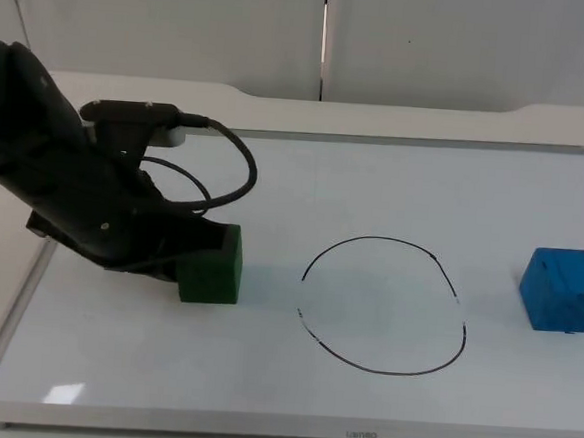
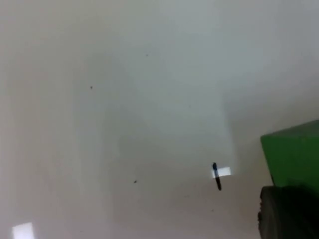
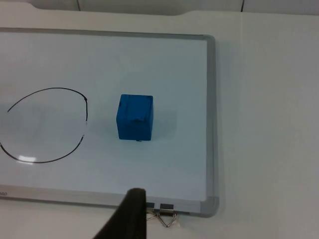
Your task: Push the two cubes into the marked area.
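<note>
A green cube [image 1: 212,266] sits on the whiteboard, left of the hand-drawn black circle [image 1: 381,239]. My left gripper [image 1: 172,254] is low on the board, pressed against the cube's left side. In the left wrist view the green cube [image 2: 294,154] lies right beside the gripper's black tip [image 2: 286,214]. A blue cube [image 1: 565,288] rests to the right of the circle, outside it. The right wrist view looks onto the blue cube [image 3: 135,117] and the circle [image 3: 50,89] from a distance, with my right gripper [image 3: 130,211] held back off the board's front edge, waiting.
The whiteboard's metal rim [image 1: 278,416] frames the working surface and its right rim [image 3: 211,124] runs close to the blue cube. A binder clip [image 3: 167,219] hangs on the front rim. A short black marker stroke [image 2: 216,177] lies on the board near the green cube.
</note>
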Available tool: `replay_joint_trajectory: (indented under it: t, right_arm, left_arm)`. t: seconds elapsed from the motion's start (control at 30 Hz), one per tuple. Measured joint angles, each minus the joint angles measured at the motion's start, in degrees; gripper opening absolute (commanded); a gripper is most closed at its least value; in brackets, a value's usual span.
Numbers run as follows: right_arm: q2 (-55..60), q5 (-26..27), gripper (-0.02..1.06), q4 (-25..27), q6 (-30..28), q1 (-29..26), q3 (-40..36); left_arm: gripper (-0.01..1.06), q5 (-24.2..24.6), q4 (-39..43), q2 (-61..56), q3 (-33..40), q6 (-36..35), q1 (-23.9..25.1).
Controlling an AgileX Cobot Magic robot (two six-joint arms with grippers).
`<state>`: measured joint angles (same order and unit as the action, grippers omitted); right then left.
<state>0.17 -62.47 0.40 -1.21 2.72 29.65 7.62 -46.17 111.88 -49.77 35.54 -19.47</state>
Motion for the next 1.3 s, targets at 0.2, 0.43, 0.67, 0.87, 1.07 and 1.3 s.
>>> replay_joint_trajectory:
  t: [0.2,0.43,0.67,0.87,1.07,1.3]
  right_arm:
    - [0.0,0.0,1.05,0.0,0.0,0.0,0.0]
    - [0.0,0.0,1.05,0.0,0.0,0.0,0.0]
    - [0.0,0.0,1.05,0.08,0.13,0.0,0.0]
    - [0.0,0.0,1.05,0.08,0.13,0.0,0.0]
    - [0.0,0.0,1.05,0.08,0.13,0.0,0.0]
    - [0.0,0.0,1.05,0.08,0.13,0.0,0.0]
  left_arm:
    - [0.0,-0.34,-0.11,0.0,0.0,0.0,-0.24]
    - [0.0,0.43,-0.11,0.04,-1.67,0.0,-0.24]
    - [0.0,1.1,-0.11,0.04,-2.19,0.0,-0.24]
    - [0.0,2.03,-0.11,0.04,-2.29,0.0,-0.24]
    - [0.0,3.34,-0.11,0.04,-2.29,0.0,-0.53]
    - [0.0,3.34,-0.11,0.04,-2.29,0.0,-3.85]
